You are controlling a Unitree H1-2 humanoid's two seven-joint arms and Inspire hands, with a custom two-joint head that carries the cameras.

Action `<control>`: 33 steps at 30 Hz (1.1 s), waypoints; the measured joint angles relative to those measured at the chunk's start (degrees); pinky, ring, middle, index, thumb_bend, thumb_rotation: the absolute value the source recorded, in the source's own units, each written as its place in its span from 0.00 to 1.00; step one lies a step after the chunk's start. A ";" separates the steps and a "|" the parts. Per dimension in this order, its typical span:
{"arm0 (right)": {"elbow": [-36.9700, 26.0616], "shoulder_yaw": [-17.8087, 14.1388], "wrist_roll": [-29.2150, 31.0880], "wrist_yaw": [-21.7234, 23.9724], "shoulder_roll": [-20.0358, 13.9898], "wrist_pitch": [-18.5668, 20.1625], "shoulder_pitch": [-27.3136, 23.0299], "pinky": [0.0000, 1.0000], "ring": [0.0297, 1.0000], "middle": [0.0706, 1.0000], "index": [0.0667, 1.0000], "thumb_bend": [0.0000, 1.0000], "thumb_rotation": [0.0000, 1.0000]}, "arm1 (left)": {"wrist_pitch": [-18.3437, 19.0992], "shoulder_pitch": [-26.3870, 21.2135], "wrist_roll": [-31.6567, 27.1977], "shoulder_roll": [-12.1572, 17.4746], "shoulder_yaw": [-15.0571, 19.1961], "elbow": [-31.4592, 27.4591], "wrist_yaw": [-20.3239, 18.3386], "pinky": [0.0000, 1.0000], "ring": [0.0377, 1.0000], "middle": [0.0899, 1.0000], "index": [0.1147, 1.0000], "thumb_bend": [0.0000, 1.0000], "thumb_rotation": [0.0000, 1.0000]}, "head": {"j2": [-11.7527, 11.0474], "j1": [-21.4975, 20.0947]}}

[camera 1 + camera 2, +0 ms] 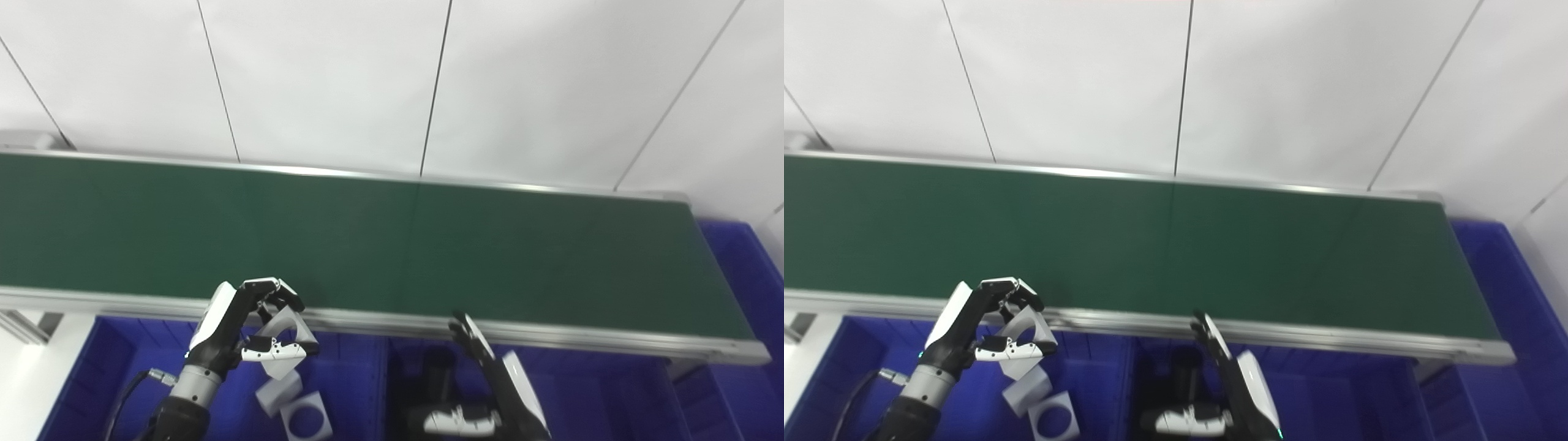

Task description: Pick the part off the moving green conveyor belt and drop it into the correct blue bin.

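My left hand (248, 327) is shut on a white block-shaped part with a round hole (286, 335). It holds the part just in front of the conveyor's near rail, above the left blue bin (110, 367). Two more white parts (294, 404) lie in that bin below it. My right hand (490, 383) is open and empty, fingers pointing up over the middle blue bin (588, 392), near the belt's front rail. The green conveyor belt (392, 245) carries nothing in view.
A third blue bin (747, 288) sits past the belt's right end. The belt's silver front rail (551, 334) runs just behind both hands. A dark object (429, 373) lies in the middle bin. White wall panels stand behind the belt.
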 measured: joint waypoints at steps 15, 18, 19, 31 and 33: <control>-3.59 0.09 -1.35 1.60 0.10 3.30 0.11 0.84 0.88 0.90 0.96 0.89 0.24 | 9.87 0.35 4.96 3.37 -5.04 -3.77 -12.99 0.34 0.42 0.47 0.40 0.49 0.00 | 3.16 2.46; -4.46 0.04 -1.56 1.64 0.08 4.54 0.14 0.84 0.88 0.90 0.96 0.89 0.24 | 13.31 -0.02 6.26 4.14 -6.05 -5.20 -15.59 0.40 0.43 0.48 0.41 0.49 0.00 | 3.43 2.64; -4.50 0.04 -1.58 1.68 0.06 4.90 0.13 0.84 0.88 0.90 0.96 0.88 0.24 | 14.87 -0.30 6.76 4.23 -6.28 -5.78 -16.53 0.41 0.43 0.49 0.41 0.49 0.00 | 3.51 2.64; -6.60 0.25 -2.03 4.87 -0.56 9.49 0.12 0.86 0.94 0.96 1.00 0.92 0.23 | 25.05 -2.79 4.92 6.66 -8.01 -9.08 -27.65 0.69 0.81 0.84 0.81 0.85 0.18 | 3.52 2.37; -6.98 0.36 -1.98 5.68 -0.76 10.61 0.09 0.86 0.95 0.98 1.00 0.93 0.24 | 24.98 -2.68 0.43 6.16 -6.02 -9.11 -28.18 0.73 0.84 0.85 0.83 0.89 0.20 | 3.52 2.37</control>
